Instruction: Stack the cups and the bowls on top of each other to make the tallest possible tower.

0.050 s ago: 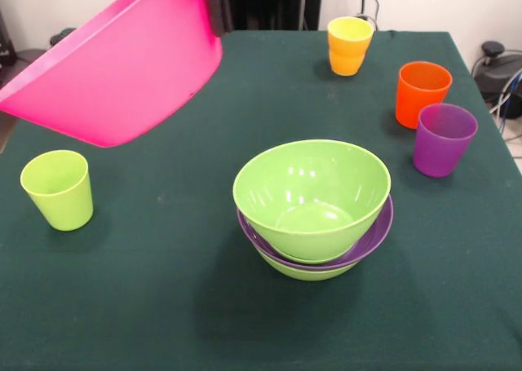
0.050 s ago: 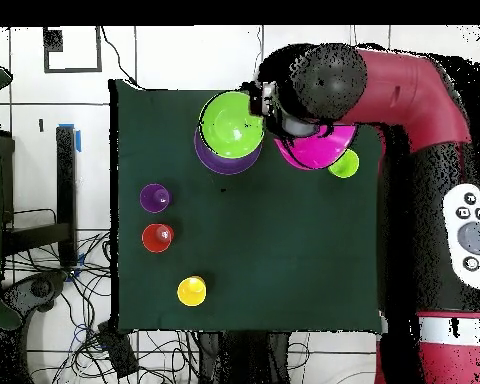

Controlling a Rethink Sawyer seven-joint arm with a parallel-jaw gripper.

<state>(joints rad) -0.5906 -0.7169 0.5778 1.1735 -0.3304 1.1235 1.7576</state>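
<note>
nearest on the counter (image 1: pixel 163 306): tower (image 1: pixel 314 212) so far three deep, lime bowl (image 1: pixel 310 193) nested in purple bowl (image 1: pixel 371 239) over another lime bowl. lime cup (image 1: pixel 57 189) alone at the left. pink bowl (image 1: pixel 114 61) aloft and tilted, well clear of the tower, not yet placed. hand (image 2: pixel 274 105) mostly hidden; gripper closed on the pink bowl's rim. farther back: purple cup (image 1: pixel 443 139), orange cup (image 1: pixel 422 92), yellow cup (image 1: pixel 349 45), all unstacked.
</note>
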